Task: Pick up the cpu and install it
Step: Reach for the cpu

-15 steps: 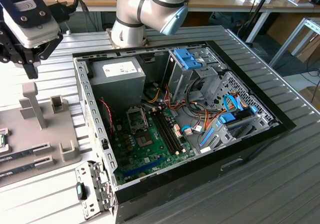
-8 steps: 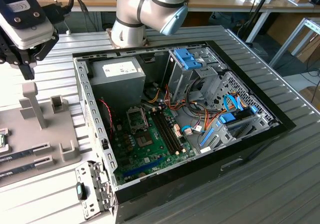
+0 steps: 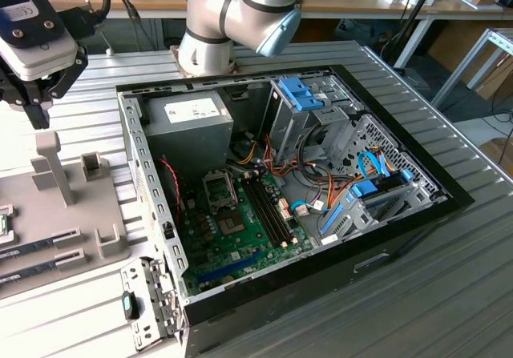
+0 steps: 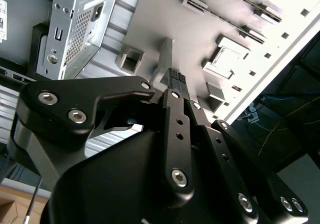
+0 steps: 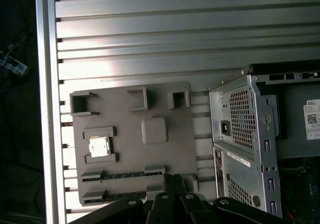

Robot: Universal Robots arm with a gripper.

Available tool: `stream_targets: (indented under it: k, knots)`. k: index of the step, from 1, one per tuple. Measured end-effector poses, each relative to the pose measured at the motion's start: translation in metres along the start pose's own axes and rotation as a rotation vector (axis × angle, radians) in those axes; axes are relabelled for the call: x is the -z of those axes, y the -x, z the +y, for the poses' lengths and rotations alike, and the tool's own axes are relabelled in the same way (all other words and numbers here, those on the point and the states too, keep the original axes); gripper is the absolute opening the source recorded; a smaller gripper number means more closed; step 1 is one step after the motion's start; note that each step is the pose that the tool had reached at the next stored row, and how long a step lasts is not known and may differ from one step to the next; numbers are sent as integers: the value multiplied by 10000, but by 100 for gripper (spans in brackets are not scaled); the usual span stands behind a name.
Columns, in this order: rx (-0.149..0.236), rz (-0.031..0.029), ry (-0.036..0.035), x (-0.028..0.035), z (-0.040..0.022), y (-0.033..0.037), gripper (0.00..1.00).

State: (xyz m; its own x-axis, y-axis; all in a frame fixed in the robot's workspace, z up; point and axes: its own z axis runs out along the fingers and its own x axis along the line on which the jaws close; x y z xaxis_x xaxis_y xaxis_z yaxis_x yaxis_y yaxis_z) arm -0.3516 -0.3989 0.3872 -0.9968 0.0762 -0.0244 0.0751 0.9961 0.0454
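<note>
Pick-up stage, not yet begun: the cpu (image 5: pixel 98 147) lies untouched in its pocket on the grey fixture plate (image 5: pixel 131 158) on the bench (image 5: pixel 150 33), the jaws hang closed and empty above that plate, and a grasp would require them parted and centred over the chip.

Black, screw-studded claw (image 4: pixel 175 81); grey-blue arm (image 3: pixel 240 14)
</note>
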Motion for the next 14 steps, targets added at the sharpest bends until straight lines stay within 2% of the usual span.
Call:
stream_targets:
  k: [14]
  knots:
    - [0,0,0,-22,-11,-127,11]
